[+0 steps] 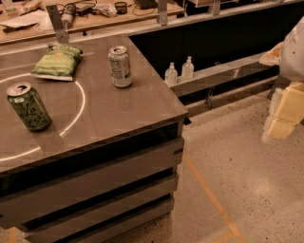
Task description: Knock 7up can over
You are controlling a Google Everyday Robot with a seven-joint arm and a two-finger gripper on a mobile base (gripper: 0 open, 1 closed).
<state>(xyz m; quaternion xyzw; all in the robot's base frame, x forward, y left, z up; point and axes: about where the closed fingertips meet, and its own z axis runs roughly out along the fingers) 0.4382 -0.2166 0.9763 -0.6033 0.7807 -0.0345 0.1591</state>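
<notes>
While the shiny 7up can (119, 66) stands on the smooth bench (142, 109), the blocky gripper (284, 114) hangs far right; it's empty, but can't tell if it's open or closed.

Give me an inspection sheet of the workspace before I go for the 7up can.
Surface: grey table top, with a pale ring marked on it.
Job's things: 7up can upright toward the far right of the table, touching nothing else.
Clutter: dark green can upright at the left; green chip bag lying flat at the back.
Grippers: tool at the right edge of view, over the floor, well away from the 7up can.
Cables: loose cables on the back bench.
Surroundings: pump bottles, two on a ledge right of the table; orange line on the speckled floor.
</notes>
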